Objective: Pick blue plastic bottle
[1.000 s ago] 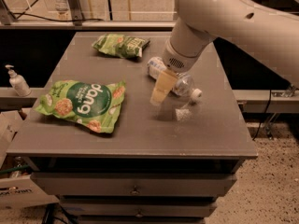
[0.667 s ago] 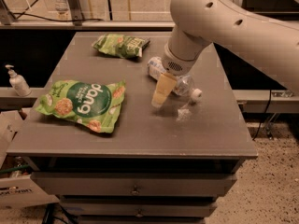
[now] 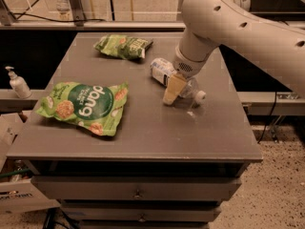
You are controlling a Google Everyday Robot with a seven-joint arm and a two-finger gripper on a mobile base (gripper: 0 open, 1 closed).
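Moved since earlier frame: gripper [image 3: 172, 90] has shifted slightly right, closer against the blue plastic bottle [image 3: 161, 69]; bottle and bags look unshifted.
Camera view, bottle: lies on its side on the table [image 3: 143, 137], centre-right of frame, label end to upper left, white cap to lower right.
Why lying so: probably just dropped flat; on its side it could roll, so a grasp across the narrow middle makes sense.
Arm: comes in from upper right and drops onto the bottle's middle from above.
Gripper place: tan tip in front of the clear body; touching or just beside, cannot tell which.
Gripper opening: mostly open; whether closing, cannot tell.
Hold: nothing visibly lifted; bottle rests on the table.
Large green bag [image 3: 83, 106]: flat, left of frame, well apart.
Small green bag [image 3: 123, 46]: upper centre, near the bottle's label end.
Pump bottle [image 3: 18, 82]: far left, off the table.
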